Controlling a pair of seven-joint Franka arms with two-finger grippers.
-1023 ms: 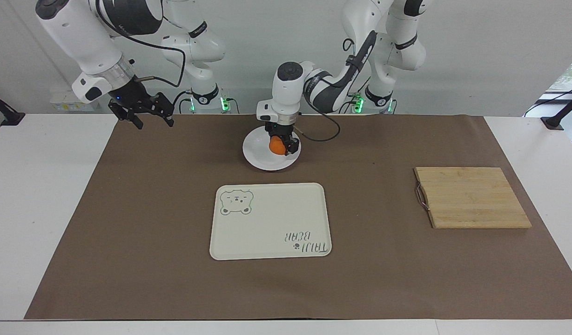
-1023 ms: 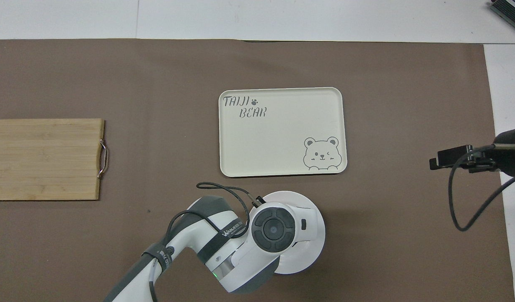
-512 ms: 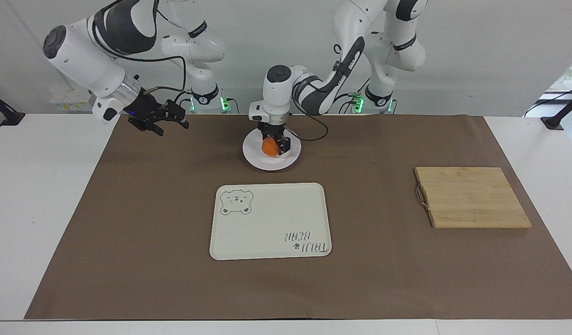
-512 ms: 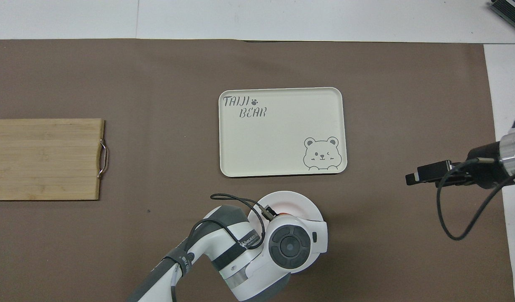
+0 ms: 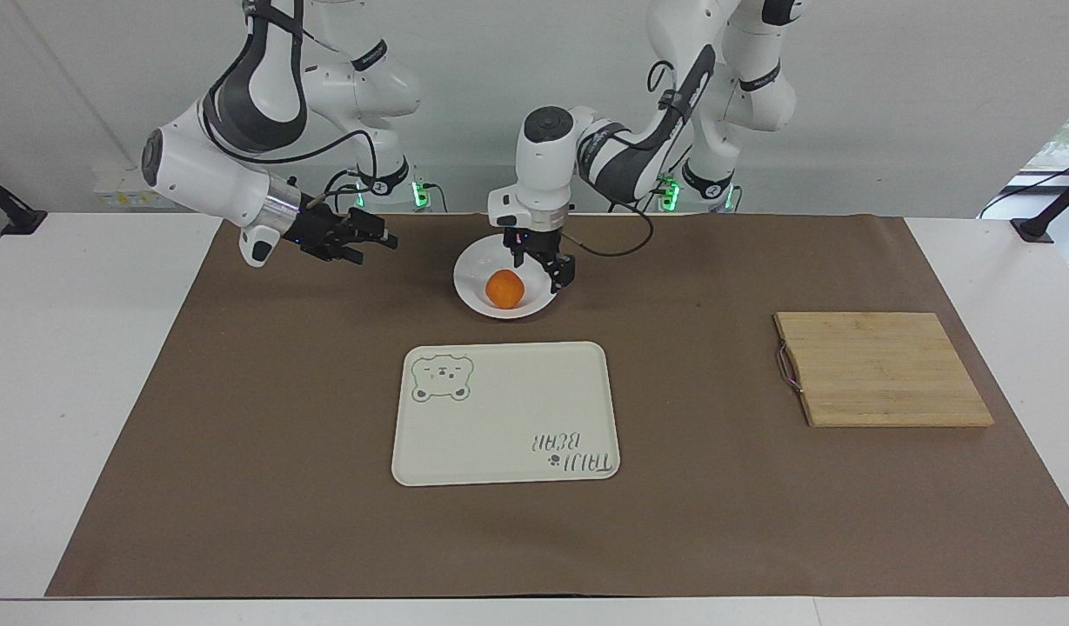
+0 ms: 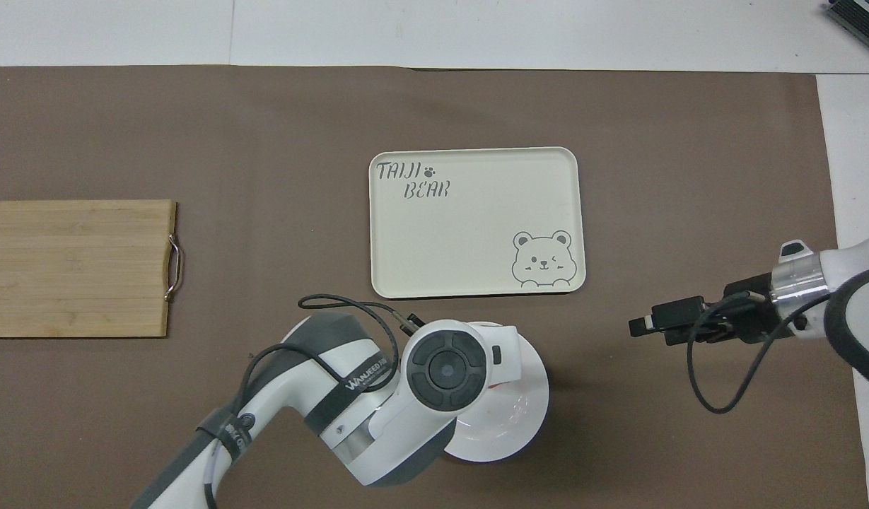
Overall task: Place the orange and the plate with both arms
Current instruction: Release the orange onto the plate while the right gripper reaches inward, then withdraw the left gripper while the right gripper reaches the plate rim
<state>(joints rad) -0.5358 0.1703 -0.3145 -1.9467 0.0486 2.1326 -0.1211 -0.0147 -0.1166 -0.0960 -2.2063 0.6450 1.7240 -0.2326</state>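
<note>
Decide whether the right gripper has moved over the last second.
Yes. The right gripper has moved along the table toward the glossy white round plate.

The orange (image 5: 504, 289) lies in the plate (image 5: 473, 291), just under the left gripper (image 5: 541, 268), whose open fingers stand clear of the fruit. The tray (image 5: 505, 413) lies farther from the robots than that gripper. The cutting board (image 5: 880, 369) sits well apart, toward the left arm's end. The right gripper (image 5: 370, 245), open, hangs beside the plate, toward the right arm's end.
</note>
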